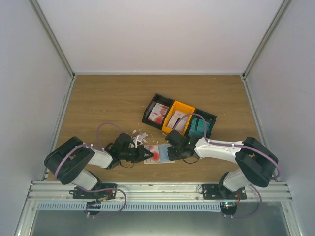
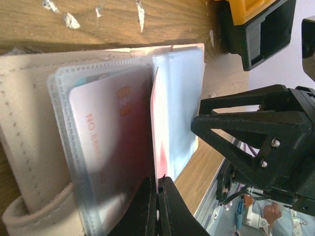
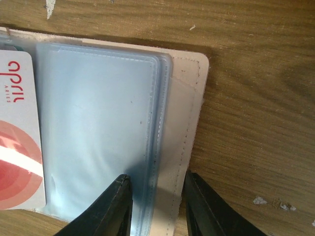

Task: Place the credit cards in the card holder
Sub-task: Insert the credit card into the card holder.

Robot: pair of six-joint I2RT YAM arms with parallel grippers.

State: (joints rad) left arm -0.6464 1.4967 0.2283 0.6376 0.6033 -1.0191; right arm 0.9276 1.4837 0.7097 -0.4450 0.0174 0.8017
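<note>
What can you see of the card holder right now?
The card holder lies open on the wooden table between the arms: beige stitched cover, clear plastic sleeves, one holding a pinkish card. The left gripper pinches a second card, seen edge-on, at the sleeves; the right gripper sits open over its right edge.

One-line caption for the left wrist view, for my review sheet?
Left gripper pinches a red-and-white credit card edge-on at the clear sleeves of the open card holder.
</note>
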